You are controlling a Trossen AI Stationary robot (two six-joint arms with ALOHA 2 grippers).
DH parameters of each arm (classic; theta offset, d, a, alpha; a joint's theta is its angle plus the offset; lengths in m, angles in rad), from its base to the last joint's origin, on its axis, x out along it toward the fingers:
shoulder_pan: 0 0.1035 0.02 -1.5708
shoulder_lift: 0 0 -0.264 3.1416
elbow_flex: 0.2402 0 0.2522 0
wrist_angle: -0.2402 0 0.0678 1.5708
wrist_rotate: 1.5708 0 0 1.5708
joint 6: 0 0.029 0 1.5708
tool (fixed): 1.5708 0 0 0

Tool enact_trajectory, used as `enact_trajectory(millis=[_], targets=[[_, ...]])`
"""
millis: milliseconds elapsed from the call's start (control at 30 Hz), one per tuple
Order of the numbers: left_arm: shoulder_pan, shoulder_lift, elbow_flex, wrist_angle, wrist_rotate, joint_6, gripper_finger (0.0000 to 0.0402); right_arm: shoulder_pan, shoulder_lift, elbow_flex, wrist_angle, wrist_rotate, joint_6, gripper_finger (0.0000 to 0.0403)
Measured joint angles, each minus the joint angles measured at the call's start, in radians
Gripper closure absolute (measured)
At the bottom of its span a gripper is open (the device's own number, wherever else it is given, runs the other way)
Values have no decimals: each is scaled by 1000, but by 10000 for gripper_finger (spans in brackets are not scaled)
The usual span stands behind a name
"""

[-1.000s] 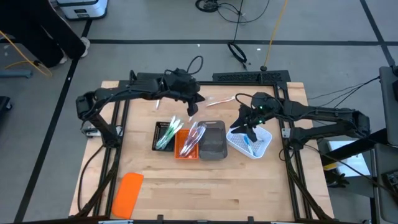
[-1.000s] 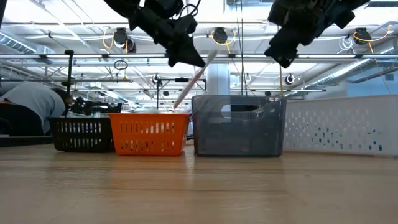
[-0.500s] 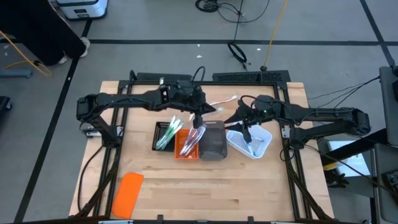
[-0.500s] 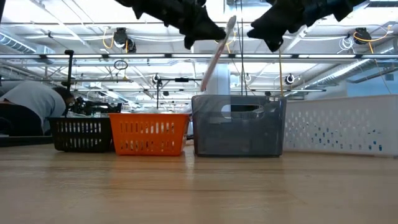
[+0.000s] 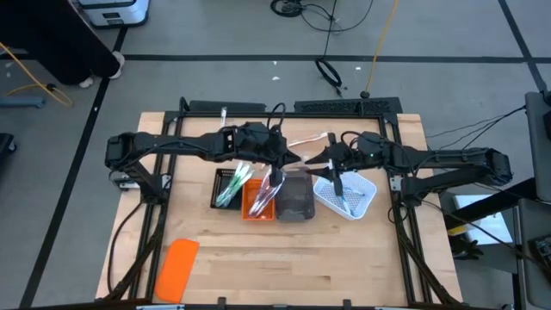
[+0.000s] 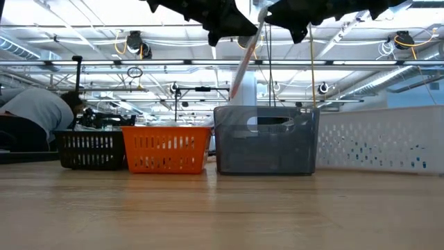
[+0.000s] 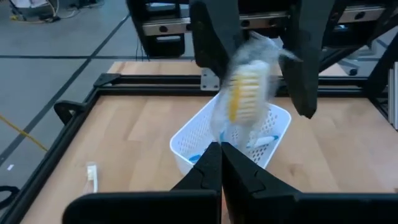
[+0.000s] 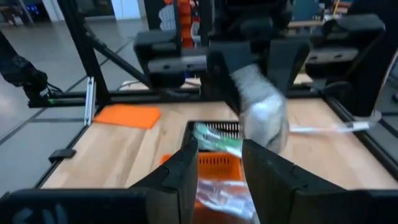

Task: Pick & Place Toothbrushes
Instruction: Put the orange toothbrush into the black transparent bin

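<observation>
Looks like a mid-air handoff above the grey tray (image 5: 295,196), near the middle of the desk (image 5: 284,267). The left gripper (image 5: 277,160) is clamped on a wrapped toothbrush (image 6: 244,59); the right gripper (image 5: 330,161) has its fingers spread beside the head. I'd close the right squarely on the wrapper before the left lets go. The toothbrush is pale, clear-wrapped, with yellowish bristles, hanging tilted.

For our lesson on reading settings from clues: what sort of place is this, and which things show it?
Probably a robotics lab or workshop hall: a wooden table in a black metal frame, cables on the grey floor, and exposed ceiling trusses with hanging lamps.
</observation>
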Motion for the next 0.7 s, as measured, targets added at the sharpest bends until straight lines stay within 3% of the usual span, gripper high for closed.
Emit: enact_trajectory(millis=[333,700], targets=[[-25,0,0,21,-46,10,401,1,119,0,159,-6,1,287],[-24,0,0,14,-93,34,401,0,99,0,109,-5,20,287]])
